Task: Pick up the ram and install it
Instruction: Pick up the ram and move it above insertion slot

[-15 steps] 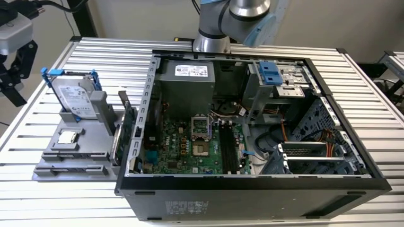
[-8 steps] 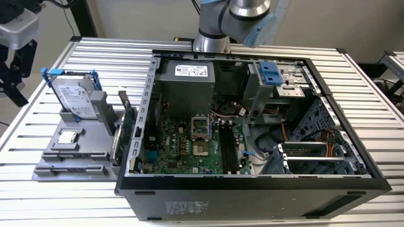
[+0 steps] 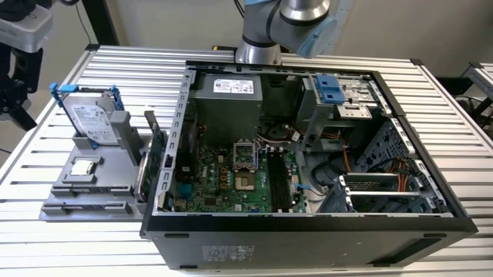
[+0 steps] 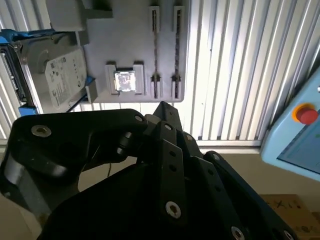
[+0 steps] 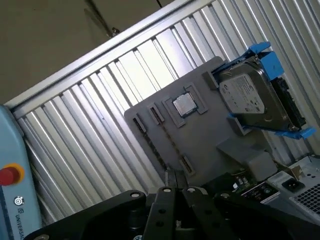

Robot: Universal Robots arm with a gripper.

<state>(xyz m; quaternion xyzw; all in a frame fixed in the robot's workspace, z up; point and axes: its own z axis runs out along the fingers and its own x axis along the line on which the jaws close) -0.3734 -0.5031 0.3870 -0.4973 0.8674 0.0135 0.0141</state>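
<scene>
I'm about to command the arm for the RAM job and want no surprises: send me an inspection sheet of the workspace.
Surface: slatted metal table, carrying a grey tray and an open computer case.
Job's things: ram on edge in the tray's long slots; the black motherboard slots look empty.
Clutter: hard drive with blue rails, processor chip and green expansion card, all on the tray.
Grippers: gripper hangs near the tray, apart from the ram.
Cables: wire bundles inside the case; none seen on the table.
Surroundings: pendant with a red button at the table edge.
</scene>
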